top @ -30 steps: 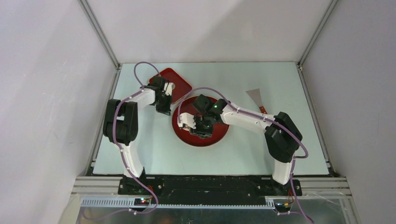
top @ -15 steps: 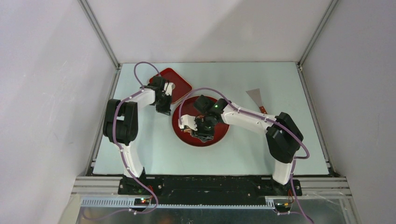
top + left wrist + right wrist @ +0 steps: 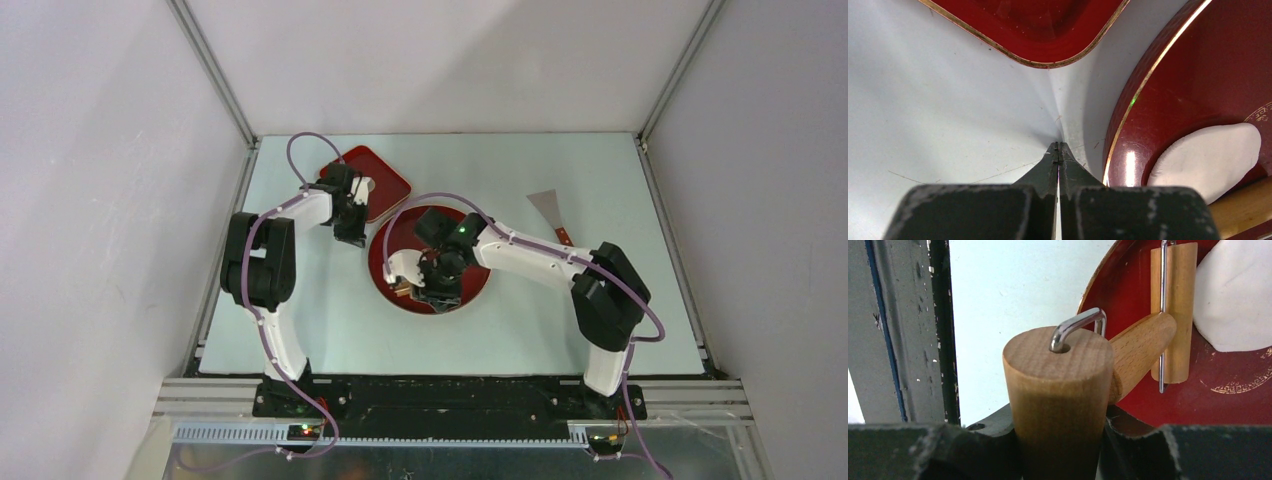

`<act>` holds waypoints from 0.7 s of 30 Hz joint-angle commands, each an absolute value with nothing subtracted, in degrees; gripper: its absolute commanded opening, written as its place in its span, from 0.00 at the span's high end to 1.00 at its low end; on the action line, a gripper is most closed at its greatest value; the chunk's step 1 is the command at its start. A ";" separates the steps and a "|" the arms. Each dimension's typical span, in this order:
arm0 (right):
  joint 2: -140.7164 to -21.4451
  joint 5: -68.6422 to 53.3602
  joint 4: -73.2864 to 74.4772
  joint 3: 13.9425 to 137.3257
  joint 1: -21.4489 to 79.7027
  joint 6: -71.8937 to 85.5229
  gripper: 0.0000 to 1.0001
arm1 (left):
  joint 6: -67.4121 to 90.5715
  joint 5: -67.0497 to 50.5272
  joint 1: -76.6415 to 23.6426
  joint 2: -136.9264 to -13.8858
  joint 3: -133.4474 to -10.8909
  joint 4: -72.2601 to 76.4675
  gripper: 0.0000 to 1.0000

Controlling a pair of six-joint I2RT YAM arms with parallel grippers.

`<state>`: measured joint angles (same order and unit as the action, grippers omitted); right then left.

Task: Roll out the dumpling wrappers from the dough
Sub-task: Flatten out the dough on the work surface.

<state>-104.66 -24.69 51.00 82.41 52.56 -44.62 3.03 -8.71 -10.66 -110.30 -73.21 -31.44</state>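
Note:
A flat oval dumpling wrapper (image 3: 1208,155) of white dough with a smooth edge lies on the round red plate (image 3: 1198,75), left of its middle (image 3: 405,266). My right gripper (image 3: 1060,427) is shut on the large barrel of a wooden roller (image 3: 1060,385). The roller's small barrel (image 3: 1173,310) rests on the plate (image 3: 1208,400) at the edge of the dough (image 3: 1233,295). My left gripper (image 3: 1059,146) is shut and empty. Its tips touch the table just left of the plate's gold rim, below the corner of a square red tray (image 3: 1048,25).
The square red tray (image 3: 378,180) sits at the back left, close to the round plate (image 3: 470,290). A metal scraper (image 3: 549,208) lies on the table at the back right. The left gripper (image 3: 350,235) stands between tray and plate.
My right gripper has drawn the roller a little toward the near edge of the plate, over the dough. The left arm has not moved.

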 commanded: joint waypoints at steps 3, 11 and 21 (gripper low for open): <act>-99.68 -24.97 57.03 88.86 50.68 -40.23 1.00 | 1.77 -9.54 -10.98 -109.16 -73.77 -31.54 0.82; -93.26 -34.71 52.13 94.52 42.92 -31.69 1.00 | 0.11 -17.20 -10.97 -98.85 -71.39 -28.03 0.07; -87.63 -41.73 40.07 85.40 37.14 -25.47 1.00 | -5.81 -34.70 -11.21 -87.17 -73.87 -28.03 0.00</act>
<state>-91.07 -35.94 47.94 87.70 38.44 -29.85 -2.63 -22.90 -10.76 -91.50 -71.77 -29.30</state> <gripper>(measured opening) 0.382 0.995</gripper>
